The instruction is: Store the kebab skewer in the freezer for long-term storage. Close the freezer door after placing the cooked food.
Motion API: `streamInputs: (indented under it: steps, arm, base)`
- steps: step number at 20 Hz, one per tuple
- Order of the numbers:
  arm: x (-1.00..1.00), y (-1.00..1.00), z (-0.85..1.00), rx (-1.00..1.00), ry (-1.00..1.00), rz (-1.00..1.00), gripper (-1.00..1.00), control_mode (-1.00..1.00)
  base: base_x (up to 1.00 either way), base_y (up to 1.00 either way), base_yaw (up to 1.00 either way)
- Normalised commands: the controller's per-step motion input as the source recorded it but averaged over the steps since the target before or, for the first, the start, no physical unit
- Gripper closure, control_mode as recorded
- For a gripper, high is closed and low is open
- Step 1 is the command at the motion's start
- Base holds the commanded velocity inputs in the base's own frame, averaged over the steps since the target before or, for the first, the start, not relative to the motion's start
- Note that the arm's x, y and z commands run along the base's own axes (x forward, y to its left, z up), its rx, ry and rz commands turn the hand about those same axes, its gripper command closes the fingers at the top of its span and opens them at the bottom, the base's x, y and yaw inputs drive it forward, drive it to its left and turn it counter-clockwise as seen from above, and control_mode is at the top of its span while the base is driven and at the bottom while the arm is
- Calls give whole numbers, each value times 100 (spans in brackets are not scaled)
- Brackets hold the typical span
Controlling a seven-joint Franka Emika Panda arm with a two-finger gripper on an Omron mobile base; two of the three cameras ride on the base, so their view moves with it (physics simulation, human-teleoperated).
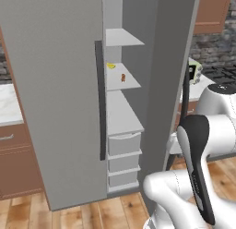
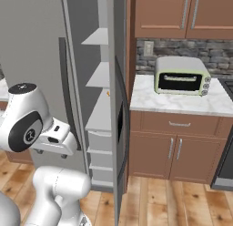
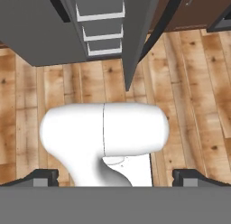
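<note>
Jaws stand wide and hold nothing, gripper [image 3: 115,177] above wood floor [image 3: 27,105]. Kebab skewer [image 1: 123,77] lies on a middle shelf [image 1: 126,80] of the freezer [image 1: 55,85], right door [image 1: 168,75] ajar.

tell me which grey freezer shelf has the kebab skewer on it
The second grey shelf down: the small reddish-brown kebab skewer sits there beside a yellow item; the other shelves look bare but for a small orange item on the one below.

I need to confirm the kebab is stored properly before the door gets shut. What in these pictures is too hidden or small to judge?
- Kebab skewer: a tiny speck on a freezer shelf in the left base view; stick and chunks unreadable.
- Right base view: the open door, edge-on, hides most of that shelf.
- Freezer top: cut off by the frame edges.
- Claw: fingertips barely visible, wide apart.
</note>
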Motion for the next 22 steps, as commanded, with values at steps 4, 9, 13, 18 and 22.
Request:
streamInputs:
  steps: [4,9,13,18,22]
  arm:
    - [0,0,0,0,0,0,-100,100]
    - [0,0,0,0,0,0,-100,100]
    - [0,0,0,0,0,0,-100,100]
    - [13,-15,0,3,-3,3,-100,-100]
    - [14,-57,0,9,-11,13,-100,-100]
  base:
    - [0,0,1]
    - [0,0,0]
    - [0,0,0]
    - [1,0,0]
    - [0,0,0]
